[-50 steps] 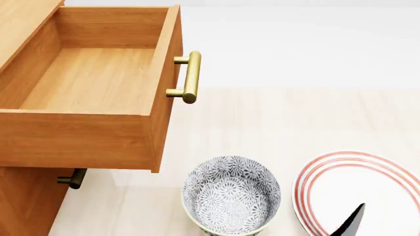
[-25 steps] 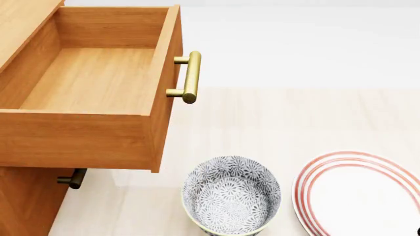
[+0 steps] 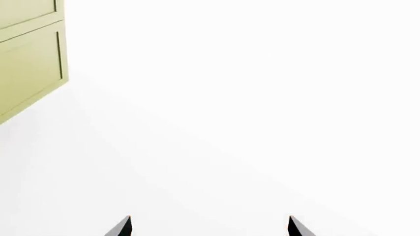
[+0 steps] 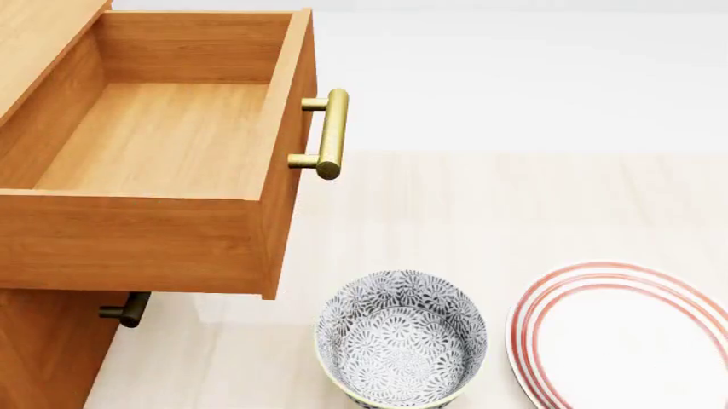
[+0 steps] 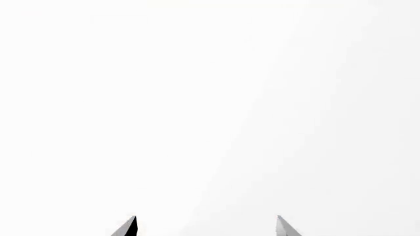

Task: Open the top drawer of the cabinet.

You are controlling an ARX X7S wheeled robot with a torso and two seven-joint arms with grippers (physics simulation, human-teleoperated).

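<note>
Top drawer stands pulled well out of the cabinet, brass handle untouched. Task looks done (nothing left but retreat). Left gripper and right gripper spread wide, empty. Bowl sits below the drawer.

One open drawer, two brass handles, one patterned bowl, one red-ringed plate, two end effectors.

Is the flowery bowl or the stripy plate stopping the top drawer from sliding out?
No. The honey-brown wooden top drawer already hangs pulled out, above the blue-patterned bowl and beside the red-ringed plate; nothing visible blocks it.
</note>
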